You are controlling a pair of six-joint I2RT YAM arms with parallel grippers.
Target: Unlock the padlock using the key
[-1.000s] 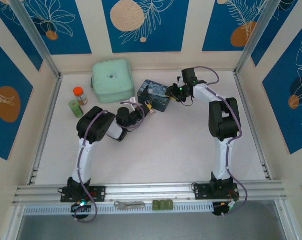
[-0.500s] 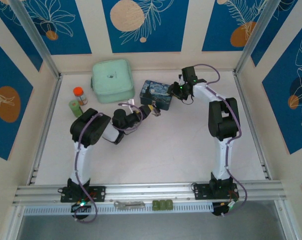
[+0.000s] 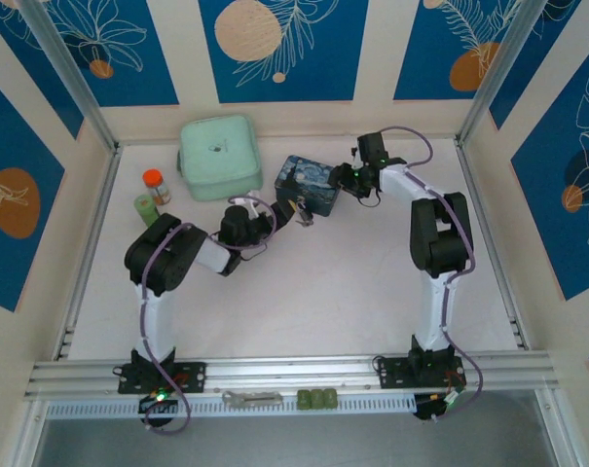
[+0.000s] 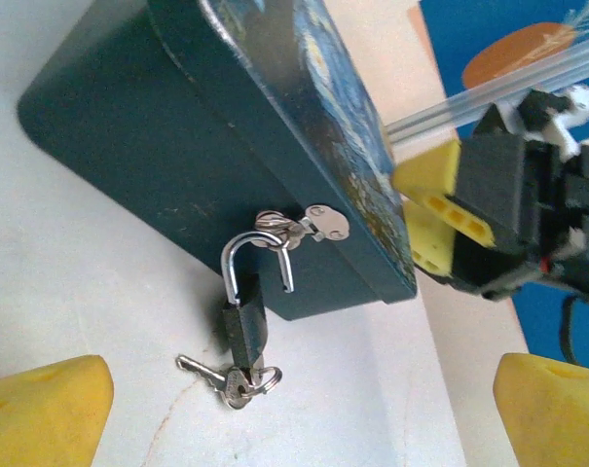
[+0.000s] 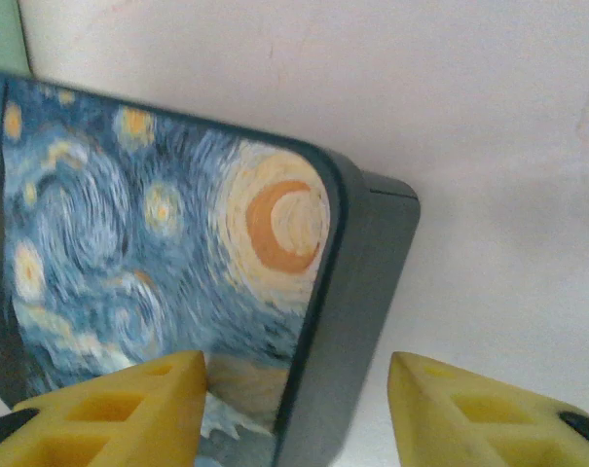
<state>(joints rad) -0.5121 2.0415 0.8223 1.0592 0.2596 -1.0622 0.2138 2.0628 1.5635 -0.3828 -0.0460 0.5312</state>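
The padlock (image 4: 245, 326), small and dark, hangs by its silvery shackle (image 4: 238, 263) from the hasp of the blue-and-yellow painted tin box (image 4: 192, 146). One shackle leg stands free of the body. A key (image 4: 238, 386) sits in its underside, with a ring and a second key lying on the table. My left gripper (image 4: 304, 389) is open, its yellow fingers (image 4: 51, 409) wide apart just short of the lock, holding nothing. My right gripper (image 5: 296, 375) is open and straddles the box (image 5: 167, 243) at its right edge. From above, the left gripper (image 3: 296, 211) and the right gripper (image 3: 347, 178) flank the box (image 3: 309, 183).
A mint-green lidded container (image 3: 216, 156) stands behind and left of the box. An orange-capped bottle (image 3: 156, 185) and a small green jar (image 3: 144, 208) stand at the left. A wrench (image 3: 252, 397) and green pieces (image 3: 318, 398) lie on the front rail.
My left arm's elbow has swung left. The right gripper shifted slightly along the box's right end.
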